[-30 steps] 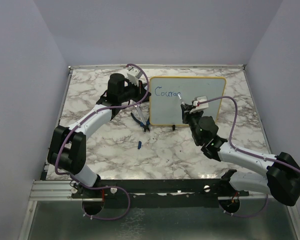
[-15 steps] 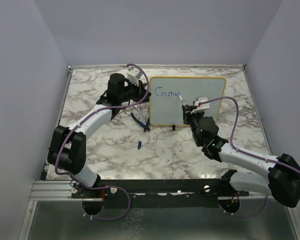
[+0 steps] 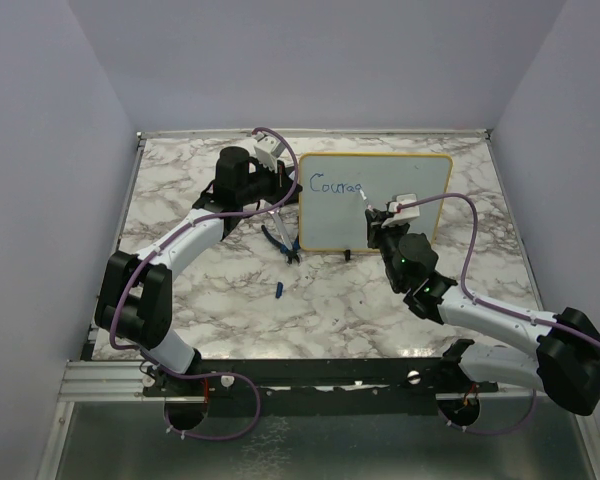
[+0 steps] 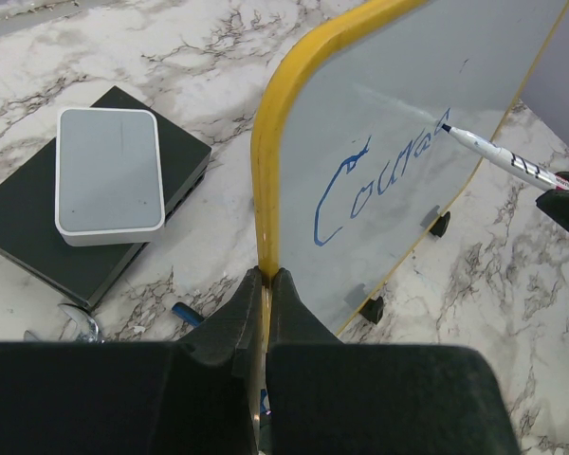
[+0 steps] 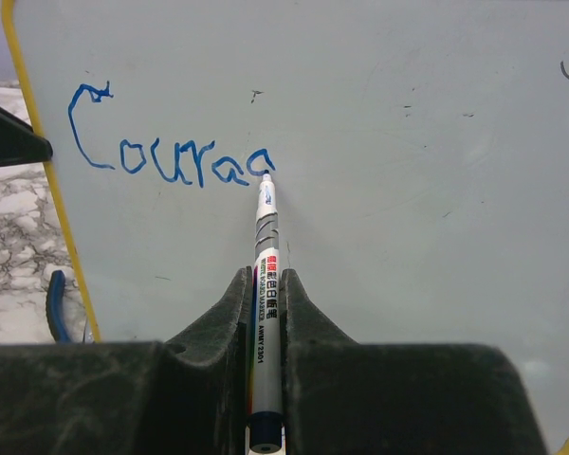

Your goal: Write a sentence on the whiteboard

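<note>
One letter added this last second: board (image 5: 408, 237) reads "Couraa". Right gripper (image 5: 266, 284) jaws grip pen (image 5: 265, 237), left gripper (image 4: 267, 282) jaws clamp board edge. Sentence barely started.

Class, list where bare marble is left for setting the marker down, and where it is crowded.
Free: the table in front of the whiteboard, bar a small blue piece. Crowded: left of the board, with pliers, box and the left gripper.

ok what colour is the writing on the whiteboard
Blue writing on the whiteboard, by the marker; clearest in the right wrist view.
</note>
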`<action>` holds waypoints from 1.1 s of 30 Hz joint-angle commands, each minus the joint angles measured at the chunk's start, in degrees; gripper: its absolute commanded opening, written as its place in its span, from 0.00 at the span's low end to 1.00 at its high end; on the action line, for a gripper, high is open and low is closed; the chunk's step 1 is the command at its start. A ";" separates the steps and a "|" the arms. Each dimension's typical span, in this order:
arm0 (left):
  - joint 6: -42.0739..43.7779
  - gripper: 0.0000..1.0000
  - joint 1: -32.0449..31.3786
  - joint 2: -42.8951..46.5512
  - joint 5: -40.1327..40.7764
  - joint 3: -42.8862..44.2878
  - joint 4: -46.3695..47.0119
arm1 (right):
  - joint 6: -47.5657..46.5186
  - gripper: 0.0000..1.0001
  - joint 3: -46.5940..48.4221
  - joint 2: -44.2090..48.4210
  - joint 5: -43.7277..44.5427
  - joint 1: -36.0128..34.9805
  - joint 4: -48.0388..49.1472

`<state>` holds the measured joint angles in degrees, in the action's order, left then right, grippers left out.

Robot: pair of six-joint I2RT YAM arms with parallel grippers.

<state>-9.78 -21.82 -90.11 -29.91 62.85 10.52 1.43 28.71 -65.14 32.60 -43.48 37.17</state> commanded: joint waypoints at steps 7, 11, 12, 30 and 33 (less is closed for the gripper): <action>0.69 0.00 -0.85 1.32 -1.04 -0.18 -1.75 | 0.98 0.01 -0.40 -0.36 2.53 0.43 -2.48; 0.64 0.00 -0.85 1.40 -1.07 -0.18 -1.78 | 2.55 0.01 -1.81 -0.04 2.11 0.35 -4.08; 0.67 0.00 -0.90 1.37 -1.03 -0.18 -1.78 | 2.87 0.01 -2.01 0.08 2.05 0.40 -4.46; 0.62 0.00 -0.85 1.17 -1.11 -0.10 -1.80 | 4.14 0.01 -1.62 -0.56 -2.84 -0.06 -3.85; 0.63 0.00 -0.88 1.23 -1.04 -0.18 -1.79 | 4.02 0.01 -1.12 0.46 -3.08 -0.26 -3.22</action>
<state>-9.76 -21.82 -90.11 -29.69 62.85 10.48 5.41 27.09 -64.84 30.50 -43.53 34.92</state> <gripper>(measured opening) 0.016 0.105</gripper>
